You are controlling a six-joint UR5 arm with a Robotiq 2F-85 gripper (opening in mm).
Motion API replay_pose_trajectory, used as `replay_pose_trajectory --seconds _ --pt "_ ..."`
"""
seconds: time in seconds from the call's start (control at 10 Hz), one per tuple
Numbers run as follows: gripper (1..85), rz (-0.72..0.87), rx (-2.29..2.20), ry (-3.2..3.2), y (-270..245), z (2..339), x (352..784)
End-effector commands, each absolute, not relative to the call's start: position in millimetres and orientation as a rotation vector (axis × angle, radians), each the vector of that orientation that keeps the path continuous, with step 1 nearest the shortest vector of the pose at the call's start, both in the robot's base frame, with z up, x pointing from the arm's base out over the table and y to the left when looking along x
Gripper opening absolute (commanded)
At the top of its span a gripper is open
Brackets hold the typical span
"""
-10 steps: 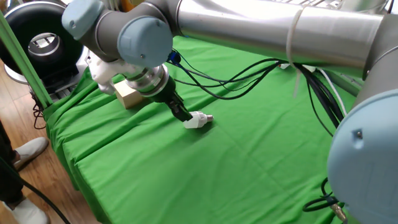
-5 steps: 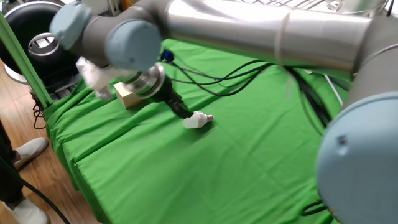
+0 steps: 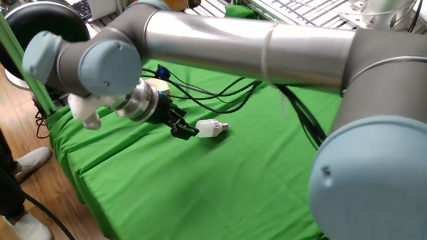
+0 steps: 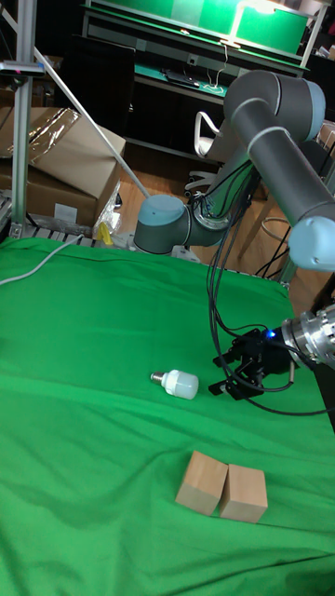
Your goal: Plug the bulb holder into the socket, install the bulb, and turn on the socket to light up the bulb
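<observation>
My end effector beside the bulb on the green counter, holding nothing.

In the fixed view, my end effector (image 3: 185, 131) sits low over the green-covered counter (image 3: 220, 180), its black fingers pointing at the bulb (image 3: 208, 128), which lies on its side with the silver screw base turned away from me; the fingertips are just beside the dome, and I cannot tell here whether they touch it. Black cables (image 3: 220, 90) trail across the cloth behind my wrist. In the tall fixed view, my end effector (image 4: 226, 374) is spread and unloaded, with a clear gap of cloth between it and the bulb (image 4: 177, 382). Two wooden blocks (image 4: 223, 488) stand touching each other nearer the camera, well apart from the bulb. A white cable (image 4: 33, 265) crosses the far left corner.
</observation>
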State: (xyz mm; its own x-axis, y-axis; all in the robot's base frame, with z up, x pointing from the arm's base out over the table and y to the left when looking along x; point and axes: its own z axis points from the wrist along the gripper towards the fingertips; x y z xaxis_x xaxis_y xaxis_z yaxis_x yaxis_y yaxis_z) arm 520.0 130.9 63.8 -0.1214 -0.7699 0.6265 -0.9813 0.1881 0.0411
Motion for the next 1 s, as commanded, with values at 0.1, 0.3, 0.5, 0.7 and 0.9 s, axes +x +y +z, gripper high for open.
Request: replay_pose_trajectory --seconds 0.1,0.3,0.5,0.7,0.9 --pt "65.3 0.526 1.473 -2.009 115.4 38.9 498.2" --pt "65.3 0.582 1.406 -1.986 103.8 40.4 496.6" --pt "65.3 0.594 1.397 -1.982 109.9 40.1 499.4" --pt "65.0 0.607 1.386 -1.997 116.6 31.8 505.4" --pt "63.7 0.629 1.396 -1.989 111.6 31.0 512.3"
